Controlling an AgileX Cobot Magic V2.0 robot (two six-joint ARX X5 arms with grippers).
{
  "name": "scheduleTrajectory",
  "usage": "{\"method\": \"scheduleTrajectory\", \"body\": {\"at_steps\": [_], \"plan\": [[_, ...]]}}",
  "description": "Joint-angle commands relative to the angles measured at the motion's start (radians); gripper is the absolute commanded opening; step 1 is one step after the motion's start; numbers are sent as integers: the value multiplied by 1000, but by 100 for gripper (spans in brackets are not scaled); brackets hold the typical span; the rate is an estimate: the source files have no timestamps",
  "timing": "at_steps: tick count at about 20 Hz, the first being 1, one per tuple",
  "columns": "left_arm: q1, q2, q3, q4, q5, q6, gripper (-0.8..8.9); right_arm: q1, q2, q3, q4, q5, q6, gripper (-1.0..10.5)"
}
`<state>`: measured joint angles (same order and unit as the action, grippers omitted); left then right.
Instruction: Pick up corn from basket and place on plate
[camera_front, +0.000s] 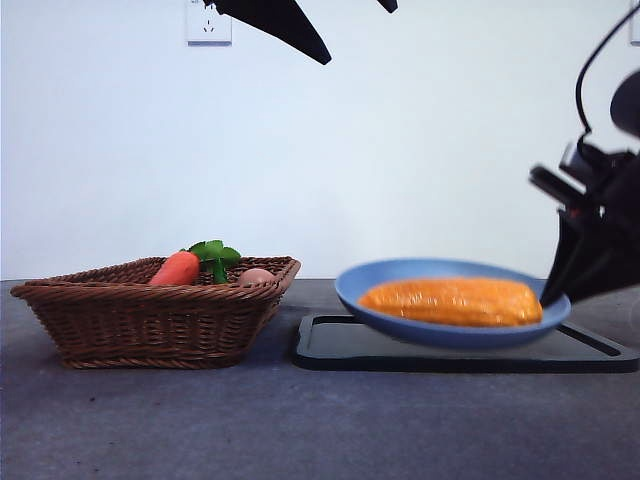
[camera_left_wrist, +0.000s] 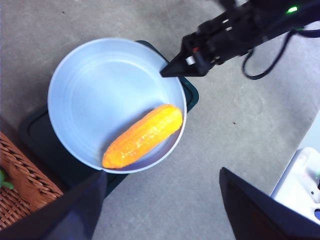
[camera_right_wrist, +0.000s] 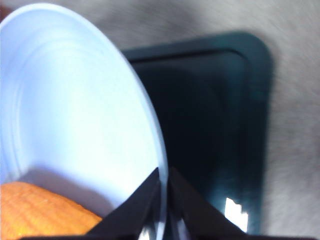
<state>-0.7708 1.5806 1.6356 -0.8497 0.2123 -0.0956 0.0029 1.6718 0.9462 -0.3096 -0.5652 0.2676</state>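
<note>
The corn (camera_front: 452, 302) is carried in the plate (camera_front: 400, 272), whose rim is pinched by the right hand (camera_right_wrist: 163, 200) and tilted above the black tray (camera_front: 330, 350); the left hand (camera_left_wrist: 160, 210) is held spread overhead.

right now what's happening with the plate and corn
The corn already lies on the light-blue plate. The right gripper has its fingers pinched on the plate's rim, and the plate sits tilted over the black tray. The left gripper hangs open above. A carrot remains in the basket.

I see the corn (camera_front: 452, 302) lying in the tilted blue plate (camera_front: 400, 273); the basket (camera_front: 150, 325) sits beside it.
</note>
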Motion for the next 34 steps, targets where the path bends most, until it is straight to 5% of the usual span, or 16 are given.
{"method": "scheduleTrajectory", "body": {"at_steps": [1, 8, 12, 15, 21, 27, 34], "plan": [[-10, 7, 32, 3, 1, 9, 368, -2, 56, 34, 19, -13, 10, 2], [-10, 7, 32, 0, 1, 9, 368, -2, 86, 35, 15, -12, 2, 5], [-10, 7, 32, -4, 1, 9, 368, -2, 84, 35, 10, -21, 6, 203], [-10, 7, 32, -11, 1, 9, 368, -6, 64, 35, 9, -48, 6, 244], [-10, 7, 32, -29, 1, 10, 366, -31, -170, 35, -116, -45, -24, 243], [-10, 7, 32, -63, 1, 16, 360, 14, -523, 35, -467, -60, -186, 235], [-10, 7, 32, -120, 1, 27, 28, 117, -742, 35, -717, -60, -294, 24]]}}
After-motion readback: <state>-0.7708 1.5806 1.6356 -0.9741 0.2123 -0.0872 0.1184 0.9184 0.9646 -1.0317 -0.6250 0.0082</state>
